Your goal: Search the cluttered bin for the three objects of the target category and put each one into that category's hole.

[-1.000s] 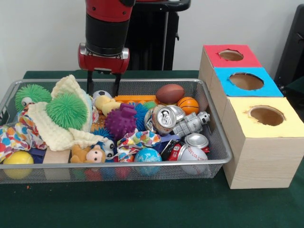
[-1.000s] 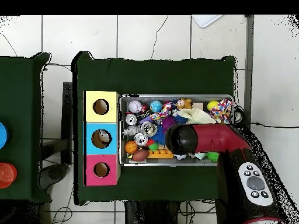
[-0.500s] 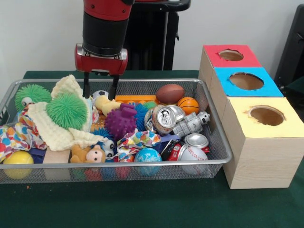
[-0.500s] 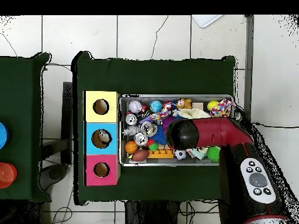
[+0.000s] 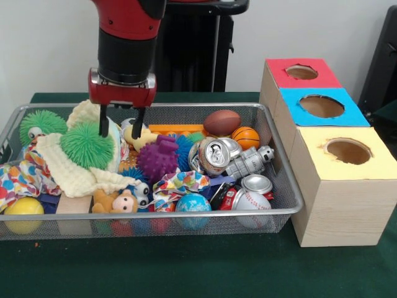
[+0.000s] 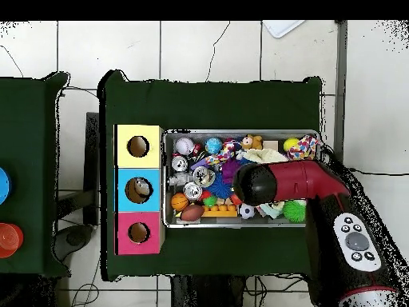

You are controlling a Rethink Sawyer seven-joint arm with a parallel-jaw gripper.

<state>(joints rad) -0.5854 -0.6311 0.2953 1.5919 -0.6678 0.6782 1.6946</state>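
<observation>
The green-covered table (image 5: 186, 273) carries a wide silver wire-mesh bin (image 5: 280, 162) heaped with toys and cans. At the table's right edge in the front view stands a pale wooden box with a round hole in its red top (image 5: 301, 72). The red-and-black gripper (image 5: 119, 130) hangs open and empty over the bin's left-centre part, its fingers straddling nothing, beside a green spiky ball (image 5: 87, 144). No see-through plastic bags can be made out.

One bin (image 5: 282, 180), three box holes, red (image 5: 301, 72), blue (image 5: 321, 106), yellow (image 5: 348, 151), two green spiky balls (image 5: 87, 144), one football (image 5: 221, 122).
</observation>
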